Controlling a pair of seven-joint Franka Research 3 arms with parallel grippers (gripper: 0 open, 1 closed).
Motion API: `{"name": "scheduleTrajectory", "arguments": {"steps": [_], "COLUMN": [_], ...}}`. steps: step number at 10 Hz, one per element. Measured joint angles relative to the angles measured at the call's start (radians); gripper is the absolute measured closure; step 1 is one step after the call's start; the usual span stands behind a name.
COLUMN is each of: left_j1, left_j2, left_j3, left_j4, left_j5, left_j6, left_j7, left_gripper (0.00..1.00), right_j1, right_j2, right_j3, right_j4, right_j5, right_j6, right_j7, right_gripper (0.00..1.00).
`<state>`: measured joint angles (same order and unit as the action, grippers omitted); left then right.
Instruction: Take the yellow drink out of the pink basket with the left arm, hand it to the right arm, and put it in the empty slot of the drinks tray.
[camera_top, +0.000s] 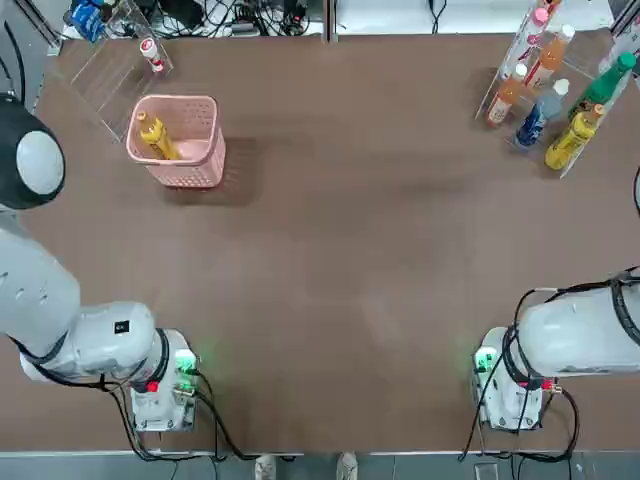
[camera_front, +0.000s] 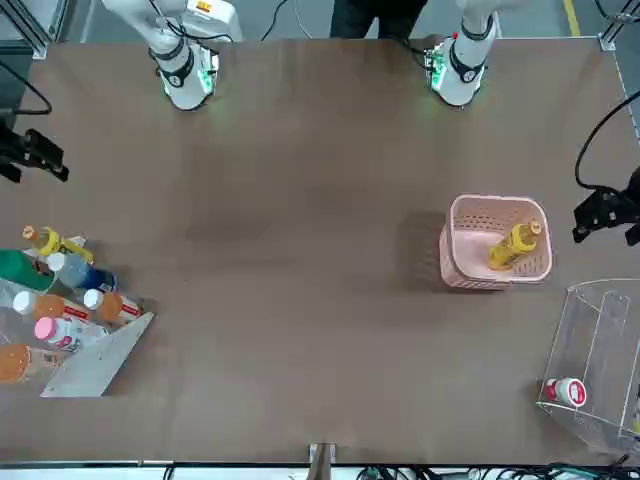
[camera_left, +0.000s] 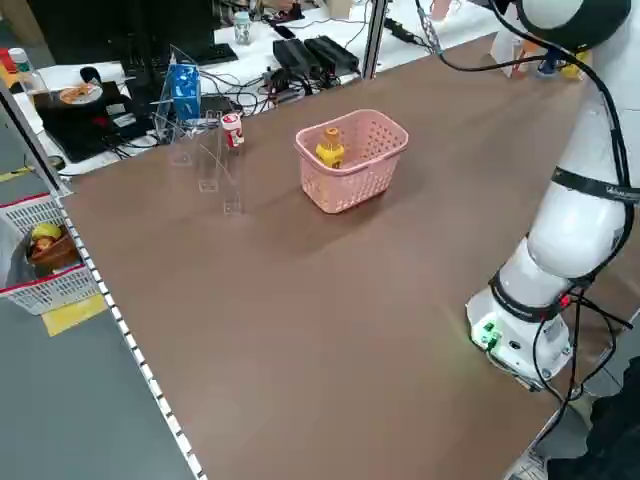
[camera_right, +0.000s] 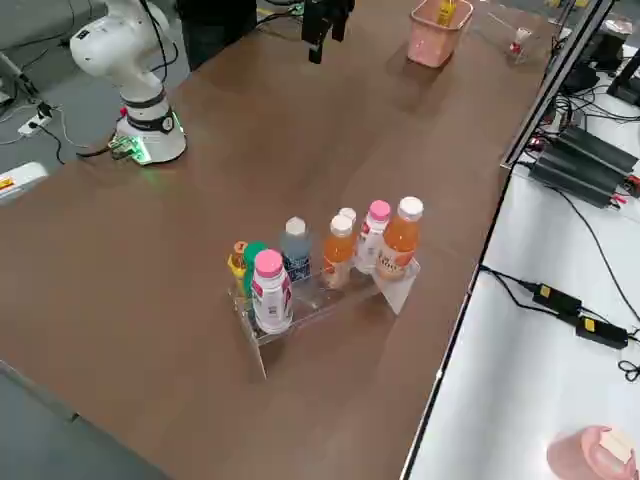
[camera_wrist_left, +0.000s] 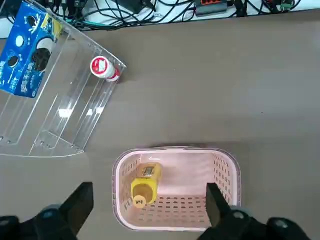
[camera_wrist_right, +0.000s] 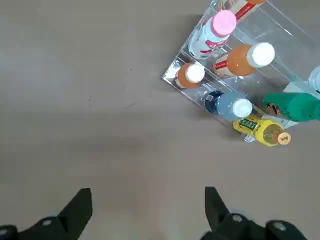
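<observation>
The yellow drink (camera_top: 155, 137) lies tilted inside the pink basket (camera_top: 195, 172) at the table's far left, its cap toward the table's left edge. In the left wrist view my left gripper (camera_wrist_left: 148, 205) hangs open high above the basket (camera_wrist_left: 230, 170), its fingers wider than the drink (camera_wrist_left: 144, 182). The front view shows it (camera_front: 605, 215) just to the right of the basket (camera_front: 470, 270). My right gripper (camera_wrist_right: 147, 207) is open and empty, high over bare table short of the drinks tray (camera_wrist_right: 172, 77). That tray (camera_top: 500, 75) holds several bottles at the far right. I cannot make out the empty slot.
A clear acrylic stand (camera_wrist_left: 60, 115) with a red-capped little bottle (camera_wrist_left: 102, 68) and a blue biscuit pack (camera_wrist_left: 27, 50) sits just beyond the basket. Cables run along the far edge. The arm bases (camera_top: 165, 385) (camera_top: 510, 385) stand at the near edge.
</observation>
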<state>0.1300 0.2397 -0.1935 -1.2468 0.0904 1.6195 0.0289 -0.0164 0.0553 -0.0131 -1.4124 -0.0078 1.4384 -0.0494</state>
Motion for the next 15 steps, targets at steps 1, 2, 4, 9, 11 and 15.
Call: {"name": "scheduleTrajectory", "arguments": {"steps": [1,2,4,9,11,15], "left_j1": [0.000,0.000,0.000,0.000,0.005,0.006], "left_j2": [0.000,0.000,0.000,0.000,0.000,0.000], "left_j3": [0.000,0.000,0.000,0.000,0.001,0.001], "left_j4": [0.000,0.000,0.000,0.000,0.000,-0.001], "left_j5": [0.000,0.000,0.000,-0.012,-0.039,-0.048], "left_j6": [0.000,0.000,0.000,-0.002,-0.024,-0.079], "left_j7": [0.000,0.000,0.000,-0.003,-0.043,-0.109], "left_gripper": [0.01,0.01,0.01,0.01,0.01,0.01], "right_j1": [-0.003,-0.017,-0.041,-0.045,-0.046,-0.047], "right_j2": [0.000,0.000,-0.002,-0.007,-0.007,-0.007], "right_j3": [0.000,-0.001,-0.003,-0.001,-0.001,-0.001], "right_j4": [0.000,0.003,0.024,0.049,0.050,0.050], "right_j5": [0.000,0.000,-0.001,-0.001,-0.001,-0.001], "right_j6": [0.000,0.000,-0.007,-0.013,-0.013,-0.014], "right_j7": [0.000,0.000,0.000,0.000,0.000,0.000], "right_gripper": [0.00,0.00,0.00,0.00,0.00,0.00]}}
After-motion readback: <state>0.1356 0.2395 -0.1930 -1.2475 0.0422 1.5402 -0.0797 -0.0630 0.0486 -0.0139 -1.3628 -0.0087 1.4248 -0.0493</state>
